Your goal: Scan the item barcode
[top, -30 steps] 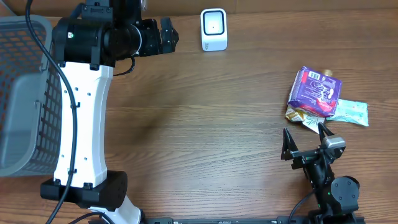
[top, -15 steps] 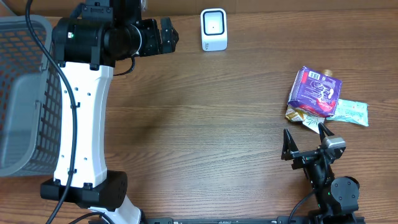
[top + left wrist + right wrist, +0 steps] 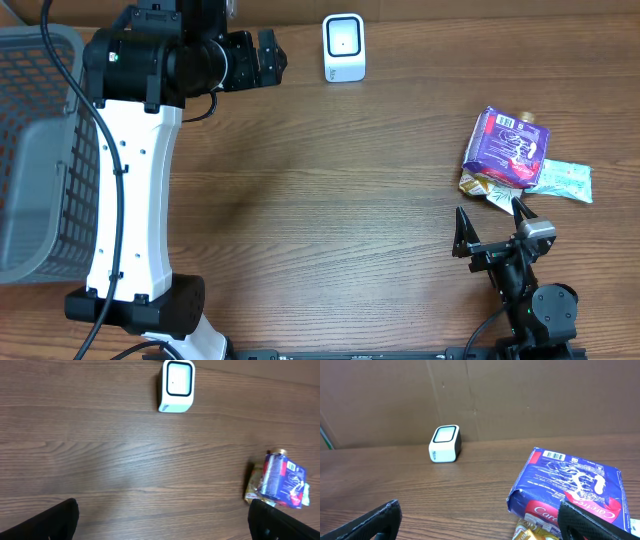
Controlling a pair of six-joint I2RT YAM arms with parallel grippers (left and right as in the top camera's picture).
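A purple-blue packet (image 3: 507,147) lies at the right of the table on top of a gold packet (image 3: 483,186) and a pale green packet (image 3: 563,180). The right wrist view shows the purple-blue packet (image 3: 570,485) with a barcode (image 3: 556,455) on its upper face. A white scanner (image 3: 344,47) stands at the back centre. My right gripper (image 3: 489,222) hovers open just in front of the pile, holding nothing. My left gripper (image 3: 268,58) is raised at the back left, open and holding nothing, left of the scanner (image 3: 176,386).
A grey wire basket (image 3: 40,150) stands at the left edge. A brown cardboard wall (image 3: 520,395) runs behind the scanner (image 3: 445,443). Bare wooden table (image 3: 330,200) lies between the two arms.
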